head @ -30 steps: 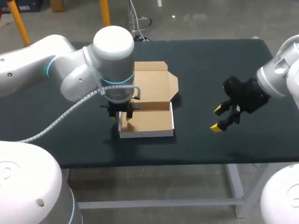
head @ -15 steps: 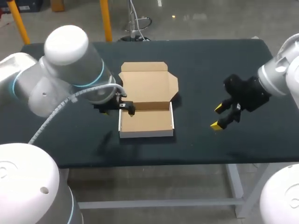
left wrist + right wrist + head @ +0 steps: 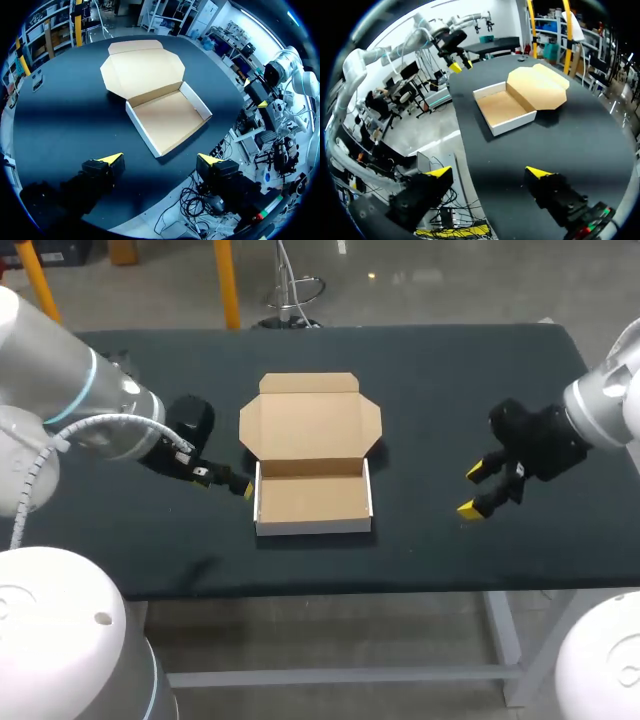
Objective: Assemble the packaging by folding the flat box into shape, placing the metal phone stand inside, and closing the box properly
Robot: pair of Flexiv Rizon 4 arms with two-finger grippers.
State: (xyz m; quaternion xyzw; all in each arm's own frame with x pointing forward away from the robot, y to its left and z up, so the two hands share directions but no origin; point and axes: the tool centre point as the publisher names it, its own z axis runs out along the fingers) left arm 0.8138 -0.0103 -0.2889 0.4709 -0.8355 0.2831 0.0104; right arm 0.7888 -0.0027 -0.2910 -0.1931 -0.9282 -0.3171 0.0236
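Observation:
The cardboard box [image 3: 313, 497] sits mid-table as a shallow white-sided tray, its brown lid [image 3: 310, 424] lying open and flat behind it. The tray looks empty in every view, and no metal phone stand shows. My left gripper [image 3: 225, 481] is raised over the table just left of the tray's left wall, open and holding nothing. From the left wrist, the box [image 3: 170, 117] lies ahead of the spread fingers of that gripper [image 3: 160, 160]. My right gripper [image 3: 472, 491] hangs open well to the right of the box. In its own view the right gripper [image 3: 489, 172] faces the box [image 3: 505, 107] from a distance.
The dark table top [image 3: 450, 390] is bare around the box. Its front edge [image 3: 330, 585] runs close below the tray. My left gripper [image 3: 457, 62] shows beyond the box in the right wrist view.
My left arm has drawn back leftward from the tray's left wall, and its fingers have spread open. The box stayed put. The right arm barely shifted.

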